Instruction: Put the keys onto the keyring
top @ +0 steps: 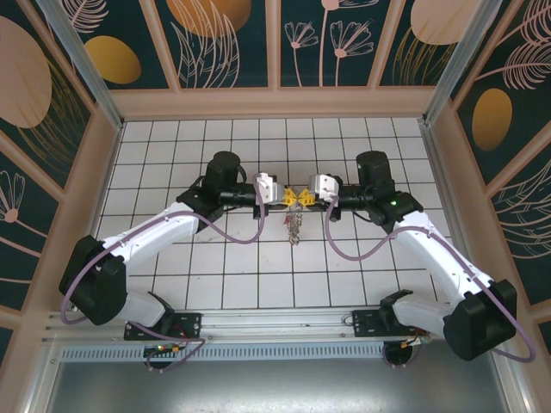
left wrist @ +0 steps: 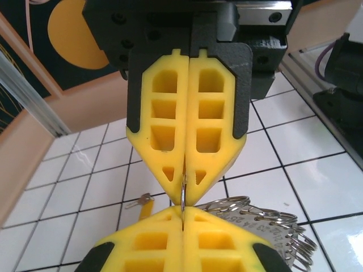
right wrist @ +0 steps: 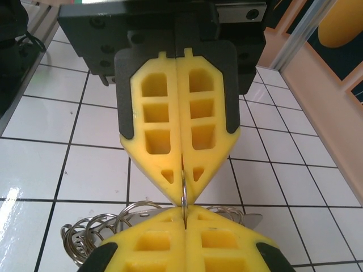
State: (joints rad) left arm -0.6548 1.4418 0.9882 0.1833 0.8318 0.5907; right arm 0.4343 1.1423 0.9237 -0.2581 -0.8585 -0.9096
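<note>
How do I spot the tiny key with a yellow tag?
In the left wrist view, two pairs of yellow jaws meet over the white table. Left of them lies the key, bronze with a yellow tag, unlike the silvery keyring at right.

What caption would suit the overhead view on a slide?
Left gripper and right gripper meet tip to tip, both shut on the key-fringed keyring.

Left hand (top: 289, 197) and right hand (top: 304, 197) meet tip to tip on the keyring (left wrist: 183, 195), above mid tabletop (top: 241, 277).
Left hand sits left of keyring, right hand right of it, both touching it. Ring bunch (top: 294, 229) sits just on arm-base side of keyring; keys (left wrist: 144, 202) hang from keyring, together with the bunch.
</note>
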